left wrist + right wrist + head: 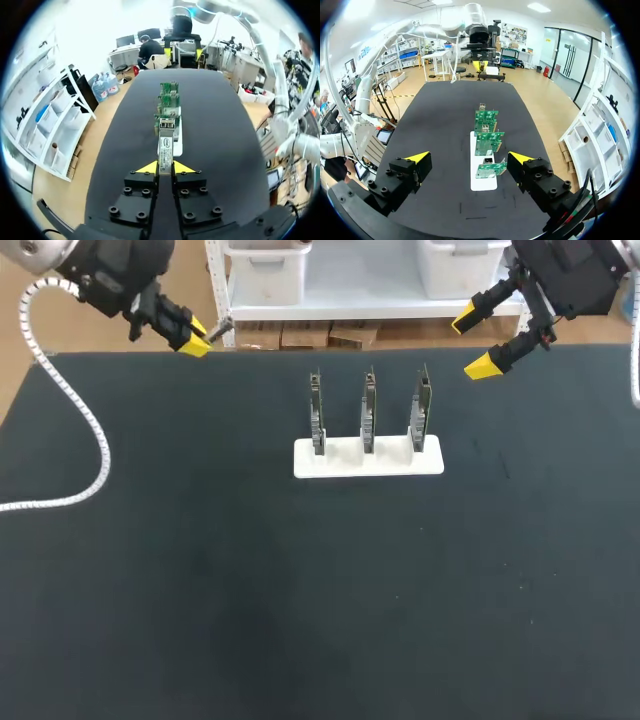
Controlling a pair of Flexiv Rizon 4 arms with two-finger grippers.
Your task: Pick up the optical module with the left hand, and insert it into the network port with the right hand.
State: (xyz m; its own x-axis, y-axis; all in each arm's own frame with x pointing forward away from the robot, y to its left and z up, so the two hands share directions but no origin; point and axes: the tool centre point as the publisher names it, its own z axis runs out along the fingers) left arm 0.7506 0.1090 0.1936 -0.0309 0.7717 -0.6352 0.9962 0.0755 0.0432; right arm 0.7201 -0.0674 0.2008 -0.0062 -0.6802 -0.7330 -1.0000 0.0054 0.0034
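Your left pincer (197, 337) hangs over the far left corner of the dark surface (200, 570). It is pinching the optical module (165, 147) between both yellow tips, and the module sticks out ahead toward the boards. Your right pincer (474, 342) is spread wide near the far right edge, with nothing between its fingers. On the white holder (368, 458), three circuit boards (369, 408) stand upright in a row. In the right wrist view, the nearest board (490, 170) carries a small metal port (488, 161).
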